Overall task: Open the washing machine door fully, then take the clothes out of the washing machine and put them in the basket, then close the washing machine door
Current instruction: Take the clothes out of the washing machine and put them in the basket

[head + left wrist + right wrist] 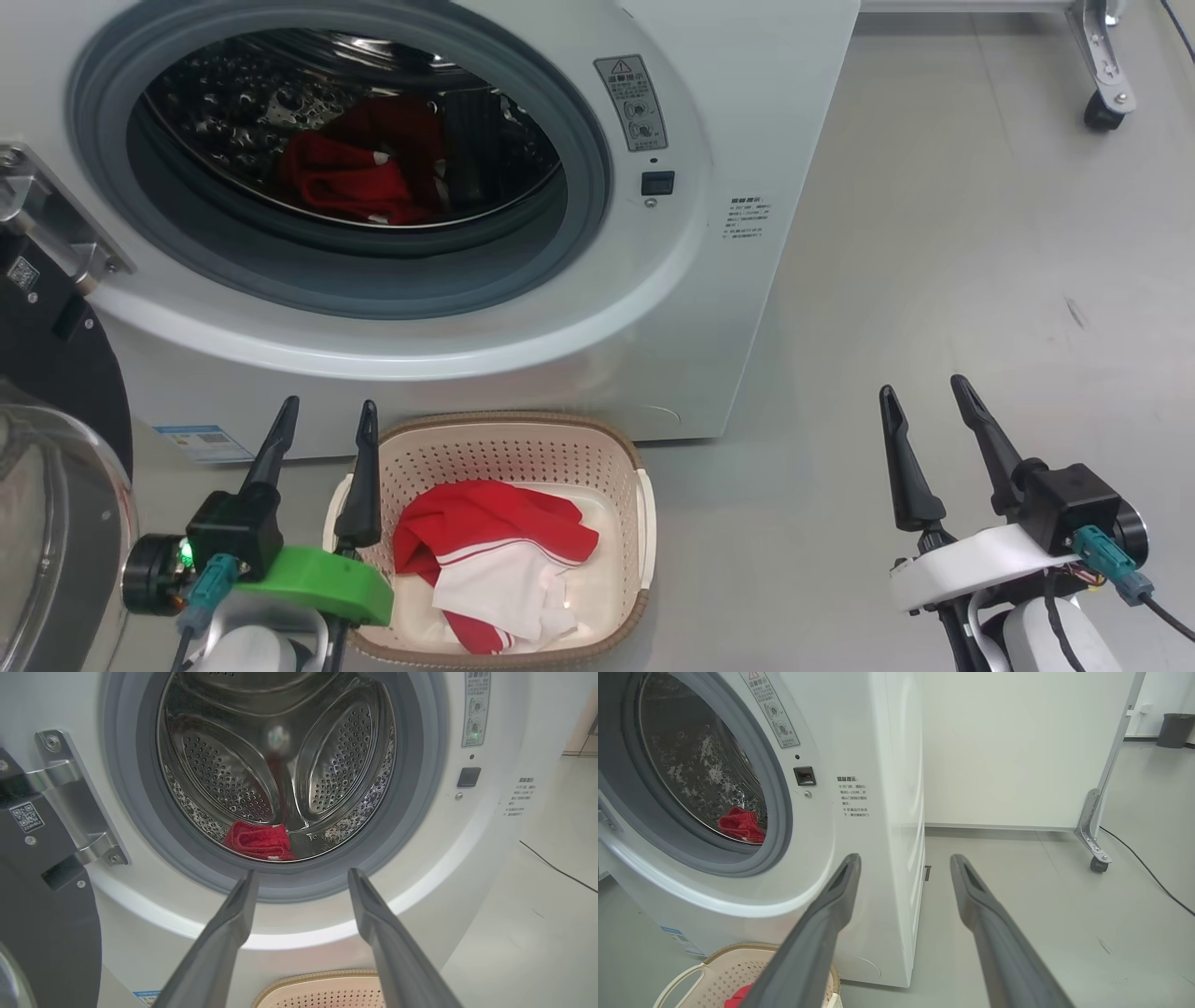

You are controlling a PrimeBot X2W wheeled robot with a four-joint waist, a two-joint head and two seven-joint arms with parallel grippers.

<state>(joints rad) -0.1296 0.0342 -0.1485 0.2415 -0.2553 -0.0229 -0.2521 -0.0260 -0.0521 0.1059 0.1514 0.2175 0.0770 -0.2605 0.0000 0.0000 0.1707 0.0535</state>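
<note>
Clothes (347, 179) in washing machine (747, 93) and basket (504, 450), door (51, 373) open, both jaws released.

The big white boxy front-loading washing machine (523, 317) stands with its steel drum (224, 779) and grey rubber seal exposed. Its large round door with a glossy black rim and clear glass bowl (65, 401) hangs wide open at the machine's left side. A crumpled red fabric garment (345, 182) lies low in the drum. Just before the machine's front sits a small cream perforated plastic basket with a brown woven-look rim (509, 425), holding a red garment with white panels and thin stripes (495, 560).
</note>
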